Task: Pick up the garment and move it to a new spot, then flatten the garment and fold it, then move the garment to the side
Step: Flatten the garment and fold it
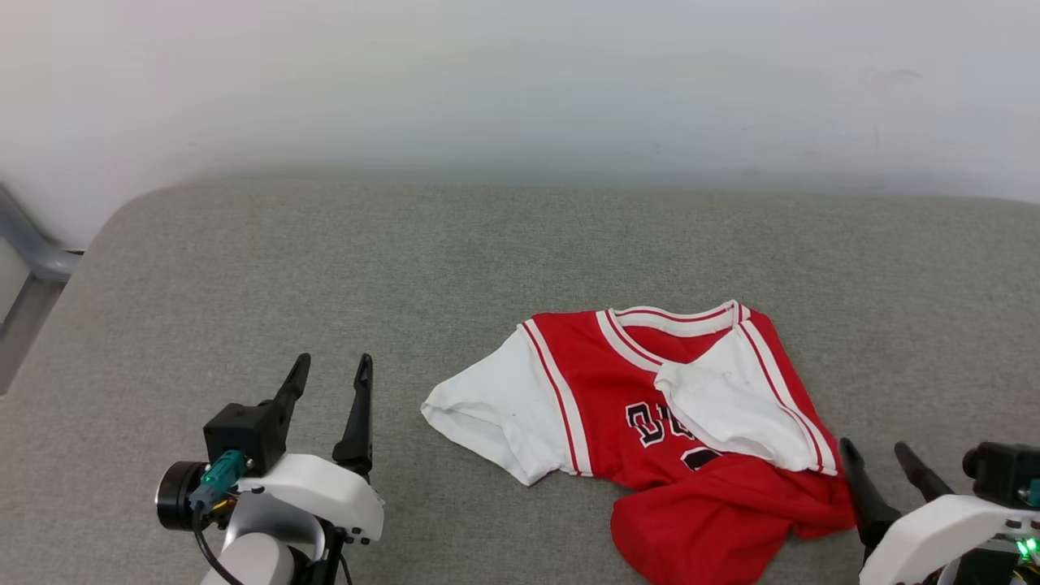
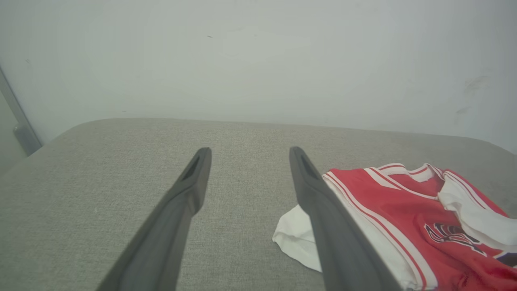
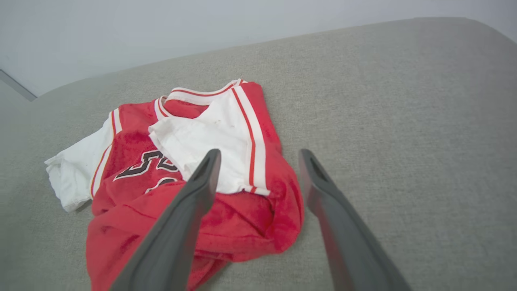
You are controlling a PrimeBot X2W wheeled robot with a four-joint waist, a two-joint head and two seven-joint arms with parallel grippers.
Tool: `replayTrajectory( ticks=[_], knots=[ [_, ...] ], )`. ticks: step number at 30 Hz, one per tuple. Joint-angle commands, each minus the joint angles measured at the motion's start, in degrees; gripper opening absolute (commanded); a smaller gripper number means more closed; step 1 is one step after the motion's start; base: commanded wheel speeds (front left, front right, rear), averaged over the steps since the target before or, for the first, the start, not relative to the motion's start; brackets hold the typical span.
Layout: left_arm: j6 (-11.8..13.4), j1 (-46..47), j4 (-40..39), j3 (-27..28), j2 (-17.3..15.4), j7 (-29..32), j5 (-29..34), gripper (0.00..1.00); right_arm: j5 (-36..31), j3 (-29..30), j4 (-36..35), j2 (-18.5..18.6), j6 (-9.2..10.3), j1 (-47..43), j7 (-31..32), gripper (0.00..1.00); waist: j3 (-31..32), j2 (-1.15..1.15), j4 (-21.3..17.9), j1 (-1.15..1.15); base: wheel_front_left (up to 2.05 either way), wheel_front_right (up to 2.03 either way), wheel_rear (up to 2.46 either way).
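Left claw (image 1: 334,359) and right claw (image 1: 873,445), both spread and empty, sit nearest, flanking a crumpled red and white shirt (image 1: 601,382) on a grey cushion (image 1: 325,260).

Jersey (image 1: 601,390), chest: black block letters (image 1: 650,423) with white outline, cut off at one side by the folded white sleeve (image 1: 731,406); the few characters showing cannot be read with certainty. Below them, the top of a black mark (image 1: 699,461), its lower part under a red fold (image 1: 715,504). No other text legible
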State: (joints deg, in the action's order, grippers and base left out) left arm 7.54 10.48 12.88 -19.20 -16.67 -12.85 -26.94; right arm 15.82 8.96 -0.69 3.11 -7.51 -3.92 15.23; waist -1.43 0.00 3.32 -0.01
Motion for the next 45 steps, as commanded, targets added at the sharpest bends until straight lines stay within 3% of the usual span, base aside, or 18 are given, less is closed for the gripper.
replayTrajectory(
  ticks=[1,13,20,27,28,29,37,45],
  knots=[
    [-0.1,-0.4,-0.2,-0.1,0.0,0.0,0.0,1.0,0.3,-0.1,-0.6,0.1,0.04,-0.5,1.5,1.0,0.1,0.0,0.2,0.01,0.0,0.0,0.0],
    [-1.1,3.2,-0.6,-1.8,1.2,-0.6,0.6,1.0,4.0,-9.8,-0.4,10.2,0.04,10.4,25.8,1.0,-4.4,0.0,3.9,0.01,0.0,0.0,0.0],
    [-1.8,6.4,0.9,-1.8,3.1,-1.6,0.5,1.0,6.6,-20.9,3.5,16.7,0.04,19.9,32.7,1.0,-8.2,0.0,6.3,0.01,0.0,0.0,0.0],
    [-2.4,7.0,1.9,-1.0,3.9,-2.2,0.8,1.0,8.4,-25.9,7.6,20.4,0.04,22.9,38.8,1.0,-10.0,0.0,6.9,0.01,0.0,0.0,0.0],
    [-2.4,7.1,2.1,-0.8,3.9,-2.2,0.9,1.0,8.6,-26.1,7.8,20.7,0.04,23.2,38.7,0.36,-10.2,0.0,6.8,0.01,0.0,0.0,0.0],
    [-2.5,7.1,2.2,-0.6,3.9,-2.3,1.0,1.0,8.8,-26.1,8.0,20.7,0.04,23.4,38.5,0.0,-10.3,0.0,6.7,0.01,0.0,0.0,0.0],
    [-2.4,6.3,2.4,1.0,4.0,-2.4,1.5,1.0,9.0,-22.3,9.2,19.7,0.04,27.3,32.9,0.0,-9.8,0.0,4.6,0.01,0.0,0.0,0.0],
    [-2.7,5.8,1.9,1.6,3.8,-2.4,2.0,1.0,8.1,-8.6,11.3,16.4,0.05,25.6,27.8,0.0,-9.4,0.0,2.0,0.01,0.0,0.0,0.0]
  ],
)
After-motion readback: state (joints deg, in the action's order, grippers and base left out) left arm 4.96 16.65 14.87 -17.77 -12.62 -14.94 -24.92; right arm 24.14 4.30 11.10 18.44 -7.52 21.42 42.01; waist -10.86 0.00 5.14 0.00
